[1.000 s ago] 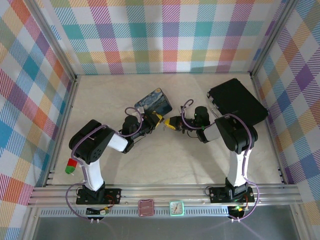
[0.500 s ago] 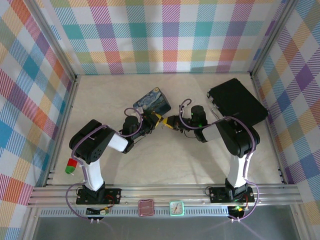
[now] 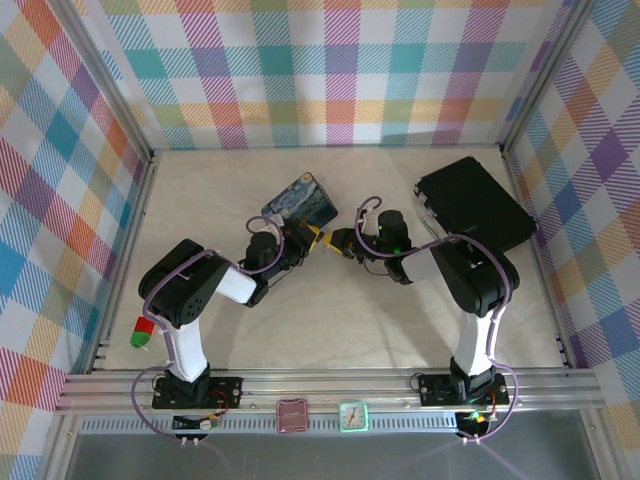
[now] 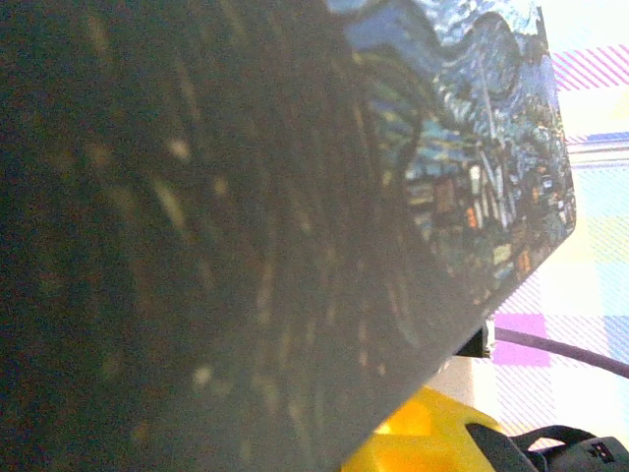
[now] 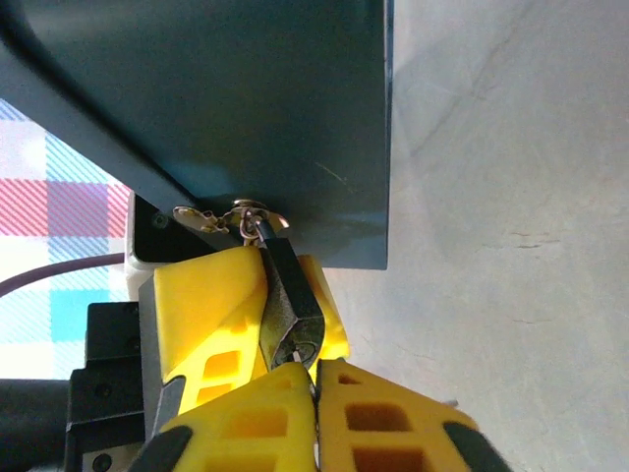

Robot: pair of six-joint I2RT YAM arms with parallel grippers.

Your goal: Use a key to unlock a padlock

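Insertion of the key into the padlock [image 5: 290, 307] is judged to be the step in hand. The left pincer [image 3: 308, 236] is clamped on the padlock at the near edge of the starry-night tin [image 3: 300, 198] and holds it tilted above the desk [image 3: 330, 310], with the painted lid close before the left wrist camera. In the right wrist view the dark padlock hangs by its thin shackle [image 5: 251, 222] from the brass hasp on the tin's front edge, keyway end pointing down, gripped between the two yellow fingers [image 5: 201, 305] of the left pincer. The right pincer [image 5: 314, 382] sits directly under the keyway, its two pads pressed nearly together and their tips touching the lock's lower face. The next move probably calls for a rotation of the right wrist about the lock's long axis while the left pincer keeps the tin steady; the lock is held fast between that pincer's fingers, so the turn has to stay in line with the keyway. The key itself cannot be made out: it would lie in the seam between the pads or inside the lock, so its depth of insertion cannot be confirmed. The shackle shows no visible release. From above, the padlock is too small to resolve between the two pincers. A flat black case [image 3: 475, 205] lies well apart at the far right.
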